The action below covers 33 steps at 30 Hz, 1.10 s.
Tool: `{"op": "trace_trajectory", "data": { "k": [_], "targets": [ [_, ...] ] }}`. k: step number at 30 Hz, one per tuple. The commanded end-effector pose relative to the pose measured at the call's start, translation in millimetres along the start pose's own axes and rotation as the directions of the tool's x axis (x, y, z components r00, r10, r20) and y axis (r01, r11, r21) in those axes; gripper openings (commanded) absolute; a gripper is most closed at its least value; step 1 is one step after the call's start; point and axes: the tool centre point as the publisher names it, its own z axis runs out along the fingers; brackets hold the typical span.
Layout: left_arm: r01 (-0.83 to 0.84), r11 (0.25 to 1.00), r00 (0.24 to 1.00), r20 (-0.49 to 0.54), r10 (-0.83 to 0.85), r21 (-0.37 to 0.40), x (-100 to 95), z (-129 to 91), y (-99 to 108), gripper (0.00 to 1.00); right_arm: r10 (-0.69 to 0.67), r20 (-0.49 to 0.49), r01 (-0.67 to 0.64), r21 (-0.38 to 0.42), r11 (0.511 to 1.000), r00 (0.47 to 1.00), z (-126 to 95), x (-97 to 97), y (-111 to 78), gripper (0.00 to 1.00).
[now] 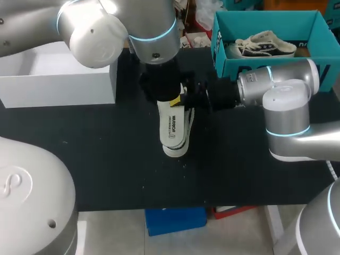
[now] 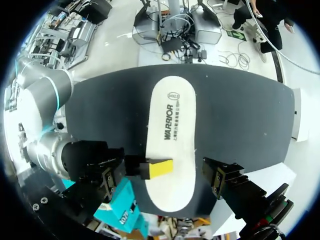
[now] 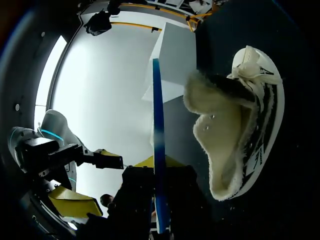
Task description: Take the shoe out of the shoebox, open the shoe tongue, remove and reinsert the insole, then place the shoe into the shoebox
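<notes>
L hand (image 2: 161, 176) pointing down, fingers (image 2: 220, 175) spread wide; R arm (image 1: 287, 98) horiz, R hand (image 1: 179, 101) pinching insole (image 2: 172, 115).

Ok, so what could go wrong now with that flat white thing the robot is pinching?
1. The right gripper pinches the insole only at one edge, so it might slip or twist.
2. The shoe stands on its sole on the table with nothing holding it, so pushing the insole in might just slide it away.
3. The left gripper hangs open close to the right one, so they might bump.
</notes>
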Motion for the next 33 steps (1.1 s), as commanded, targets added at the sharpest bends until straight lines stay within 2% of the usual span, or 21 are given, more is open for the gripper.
{"op": "trace_trajectory", "data": {
  "k": [1, 10, 21, 27, 33],
  "targets": [
    [0.004, 1.000, 1.000, 0.001, -0.004, 0.011, 0.7, 2.9, 20.4, 1.00, 0.000, 0.000, 0.000, -0.002, 1.000, 1.000, 0.8, -0.3, -0.5, 0.00],
    [0.030, 0.999, 1.000, 0.006, -0.031, 0.016, 5.3, 8.2, 67.0, 1.00, 0.000, 0.000, 0.000, -0.002, 1.000, 1.000, 0.8, -0.3, -0.5, 0.00],
    [0.039, 0.999, 0.999, 0.009, -0.039, 0.018, 11.5, 16.5, 113.6, 1.00, 0.000, 0.000, 0.000, -0.002, 1.000, 1.000, 0.8, -0.3, -0.5, 0.00],
    [0.042, 0.999, 0.999, 0.015, -0.043, 0.025, 10.8, 21.9, 131.5, 1.00, 0.000, 0.000, 0.000, -0.002, 1.000, 1.000, 0.8, -0.3, -0.5, 0.00],
    [0.041, 0.999, 0.999, 0.017, -0.042, 0.022, 9.4, 23.5, 138.7, 1.00, 0.000, 0.000, 0.000, -0.002, 1.000, 1.000, 0.8, -0.3, -0.5, 0.00]
  ]
}}
